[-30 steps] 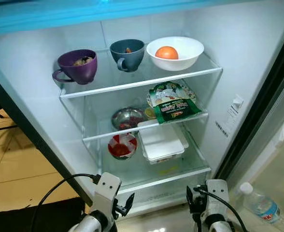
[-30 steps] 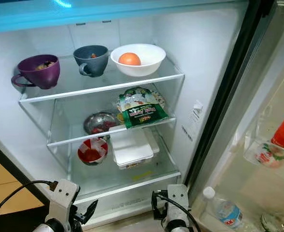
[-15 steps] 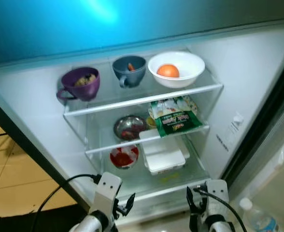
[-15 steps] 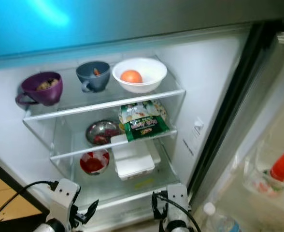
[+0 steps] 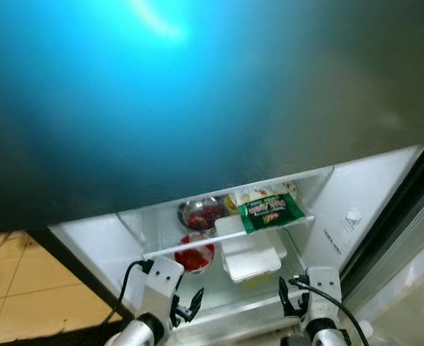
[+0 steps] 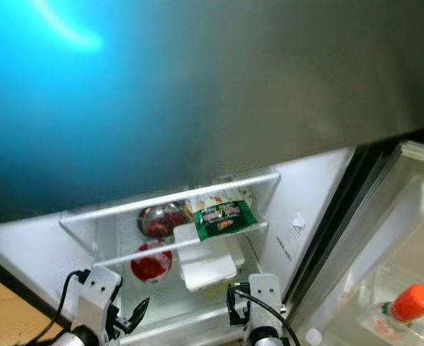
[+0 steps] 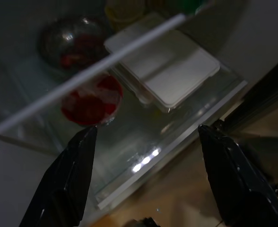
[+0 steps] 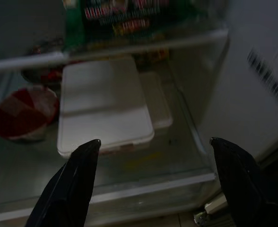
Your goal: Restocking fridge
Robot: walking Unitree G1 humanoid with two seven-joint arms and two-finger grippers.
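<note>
Below, a flat white plastic box (image 5: 254, 256) – beside a round red-lidded bowl (image 5: 194, 256).

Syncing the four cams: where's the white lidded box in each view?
Left eye: white box on the bottom shelf, lower centre.
Right eye: box lower centre, under the green packet.
Left wrist: box upper centre.
Right wrist: box centre.
Shared landmark: red bowl beside the box on its left.

Left silver arm's gripper (image 5: 190, 306), with two long black fingers, is held low and forward, fingers (image 7: 65, 182) spread wide. Right silver arm's gripper (image 5: 288, 299) is level beside it, apart, fingers (image 8: 68, 187) likewise spread, nothing between them.
</note>
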